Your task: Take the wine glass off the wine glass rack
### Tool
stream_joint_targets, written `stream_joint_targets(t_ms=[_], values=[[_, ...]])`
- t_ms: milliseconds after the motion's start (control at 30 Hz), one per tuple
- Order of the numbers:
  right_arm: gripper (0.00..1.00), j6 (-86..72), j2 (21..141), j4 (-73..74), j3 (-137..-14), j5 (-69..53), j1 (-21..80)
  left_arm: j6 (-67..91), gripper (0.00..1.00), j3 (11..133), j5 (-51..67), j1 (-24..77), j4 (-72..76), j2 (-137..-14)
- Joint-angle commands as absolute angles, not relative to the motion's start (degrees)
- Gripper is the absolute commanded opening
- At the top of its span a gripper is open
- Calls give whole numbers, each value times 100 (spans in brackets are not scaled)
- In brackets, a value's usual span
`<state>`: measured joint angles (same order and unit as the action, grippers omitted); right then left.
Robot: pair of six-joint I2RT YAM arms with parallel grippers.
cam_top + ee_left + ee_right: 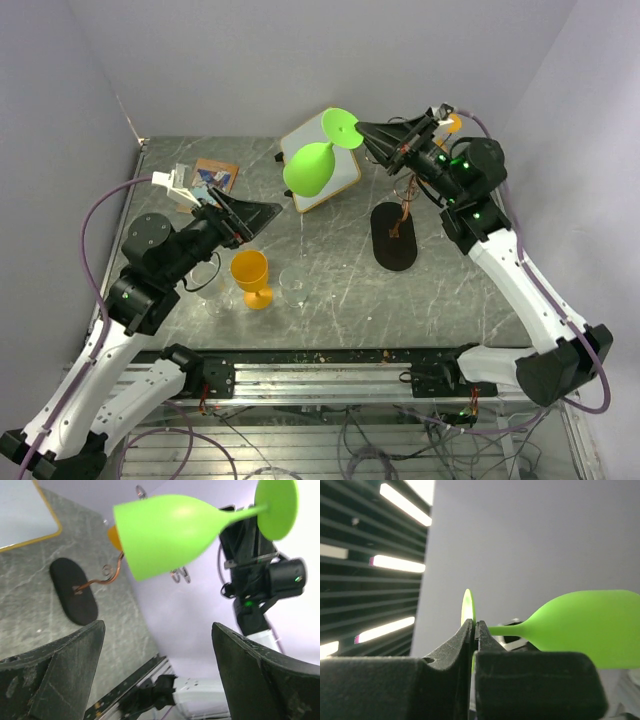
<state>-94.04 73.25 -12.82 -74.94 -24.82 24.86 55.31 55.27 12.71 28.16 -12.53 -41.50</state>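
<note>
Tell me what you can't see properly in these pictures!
Top view: wine glass rack, upper arms hidden behind the right arm.
Right wrist view: green wine glass, bowl cut by the edge, foot mostly covered by the right gripper.
Left wrist view: orange object, mostly hidden behind that glass.

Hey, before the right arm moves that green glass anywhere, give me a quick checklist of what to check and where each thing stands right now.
1. Right gripper shut on the foot of the green glass: ok.
2. Glass away from the rack: ok, it hangs to the rack's left with no wire touching it.
3. Glass upright for setting down: not ok, it lies sideways in the air.
4. Grip firm enough: cannot tell, only the foot's rim is pinched.
5. Left gripper open and empty: ok.
6. Other glasses out of the path: cannot tell, an orange glass and a clear glass stand close by it.
</note>
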Motion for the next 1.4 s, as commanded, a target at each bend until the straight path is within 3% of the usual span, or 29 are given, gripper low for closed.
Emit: stream_joint_targets(t_ms=[0, 233, 400, 733, 833, 933, 1167, 1267, 1367], values=[[0, -10709, 6920, -2614, -7034, -2758, 2504, 6487, 98, 5235, 913, 2773, 128, -3922], [0, -11446, 6711, -3283, -6601, -2920, 2555, 7140, 100, 4843, 1520, 2777, 1607, -4156], [0, -11725, 6758, -3634, -6432, -2962, 2634, 7543, 88, 4595, 1994, 2777, 2712, -4365], [0, -11898, 6770, -3931, -6048, -2718, 2698, 7967, 42, 4477, 2416, 2773, 3682, -4602], [1, -11660, 6750, -3783, -6087, -2622, 2698, 7915, 19, 4542, 2490, 2777, 3651, -4619], [15, -11069, 6660, -3275, -6240, -2496, 2698, 7638, 10, 4745, 2516, 2777, 3216, -4563], [50, -9185, 6120, -1455, -6518, -1303, 2698, 6141, 7, 5721, 2029, 2771, 703, -4195], [61, -8741, 5850, -958, -6461, -728, 2697, 5434, 7, 6244, 1572, 2777, -436, -4148], [65, -8287, 5654, -544, -6498, -300, 2690, 4691, 7, 6853, 939, 2777, -1812, -4230]])
